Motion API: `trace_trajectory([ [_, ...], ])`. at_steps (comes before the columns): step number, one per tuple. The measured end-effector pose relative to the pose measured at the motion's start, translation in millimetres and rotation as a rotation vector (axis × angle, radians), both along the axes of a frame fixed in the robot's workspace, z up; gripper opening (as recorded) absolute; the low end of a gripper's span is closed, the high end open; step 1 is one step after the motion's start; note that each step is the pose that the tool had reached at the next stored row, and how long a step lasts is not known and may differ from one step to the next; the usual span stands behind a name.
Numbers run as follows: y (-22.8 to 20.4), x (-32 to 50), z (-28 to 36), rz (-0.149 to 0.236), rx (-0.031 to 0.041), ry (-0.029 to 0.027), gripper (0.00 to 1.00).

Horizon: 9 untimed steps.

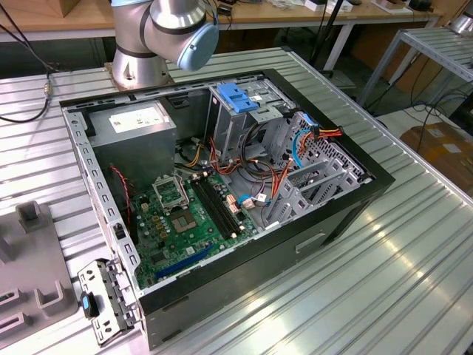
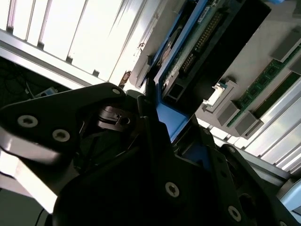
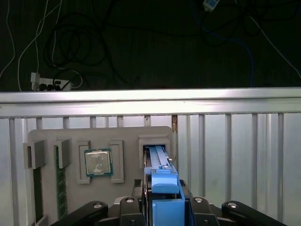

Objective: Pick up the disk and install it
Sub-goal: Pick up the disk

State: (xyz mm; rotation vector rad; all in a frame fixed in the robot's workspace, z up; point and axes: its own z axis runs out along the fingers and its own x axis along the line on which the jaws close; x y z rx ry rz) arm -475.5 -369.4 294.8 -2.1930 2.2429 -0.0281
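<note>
Disk (image 3: 162, 176) stands on edge in the grey fixture tray (image 3: 127, 135), pinched by the gripper (image 3: 163, 200); grasp apparently made, lifting and installation in the computer case (image 1: 325, 222) remain.

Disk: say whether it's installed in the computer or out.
Out. In the first wrist view the disk stands on edge in a slot of the grey tray, beside a chip.
</note>
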Motion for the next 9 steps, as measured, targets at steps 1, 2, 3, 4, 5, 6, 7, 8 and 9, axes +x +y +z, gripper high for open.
trace_trajectory([
  [1, 0.0, 0.0, -0.2, 0.000, 0.0000, 0.0000, 0.41],
  [2, 0.1, -0.1, -0.4, 0.000, 0.0000, 0.0000, 0.41],
  [3, 0.1, -0.1, -0.4, 0.000, -0.0001, 0.0001, 0.41],
  [4, 0.2, -0.1, -0.4, 0.000, -0.0001, -0.0001, 0.39],
  [5, 0.4, -0.2, -0.5, 0.000, -0.0004, -0.0017, 0.37],
  [6, 0.5, -0.1, -0.6, 0.000, -0.0008, -0.0034, 0.37],
  [7, 0.6, -0.1, -0.6, 0.000, -0.0010, -0.0040, 0.37],
  [8, 0.7, 0.0, -0.6, 0.000, -0.0011, -0.0041, 0.37],
  [9, 0.8, 0.3, -0.6, 0.001, -0.0011, -0.0042, 0.37],
])
